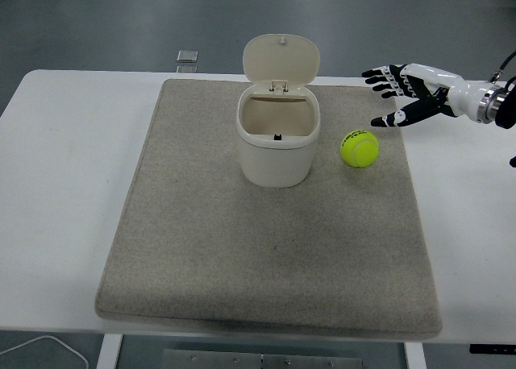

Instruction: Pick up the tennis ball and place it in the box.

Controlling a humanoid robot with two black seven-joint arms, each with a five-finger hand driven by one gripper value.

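Note:
A yellow-green tennis ball (359, 148) lies on the grey mat (266, 256), just right of the cream box (276, 139). The box stands upright with its hinged lid (281, 59) tipped back and its inside showing. My right hand (395, 93) reaches in from the right edge, up and to the right of the ball. Its fingers (384, 73) are spread, it holds nothing, and a small gap separates it from the ball. The left arm is out of the picture.
The mat covers most of the white table (56, 184). A small clear square object (187, 56) lies at the table's far edge, behind the mat. A white cable (48, 346) shows below the table's near left corner.

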